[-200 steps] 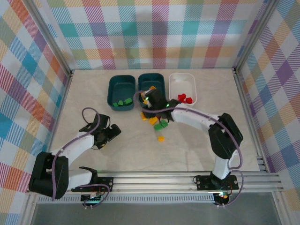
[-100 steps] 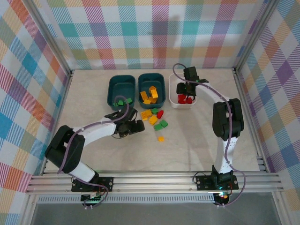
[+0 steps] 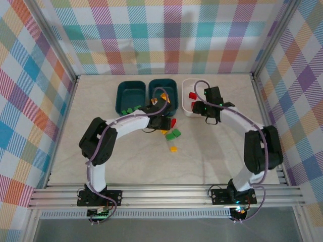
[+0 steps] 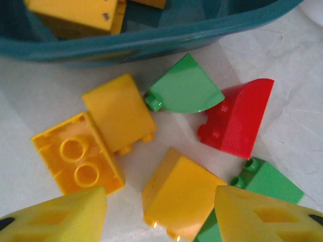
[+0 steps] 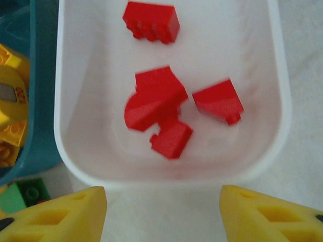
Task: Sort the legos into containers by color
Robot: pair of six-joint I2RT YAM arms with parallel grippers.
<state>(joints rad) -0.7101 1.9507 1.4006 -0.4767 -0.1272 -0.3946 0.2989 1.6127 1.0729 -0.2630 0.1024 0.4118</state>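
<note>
Right wrist: red legos (image 5: 151, 22) lie inside the white container (image 5: 171, 177).

The legos (image 4: 179, 196) are glossy smooth plastic, the white bin (image 5: 237, 45) satin plastic, the table (image 4: 298, 91) matt.

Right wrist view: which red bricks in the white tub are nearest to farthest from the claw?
1. Lowest red brick, near end of the white bin, by the right gripper.
2. Middle red brick and right-hand red brick: too close to call.
3. Top red brick, far end.
</note>
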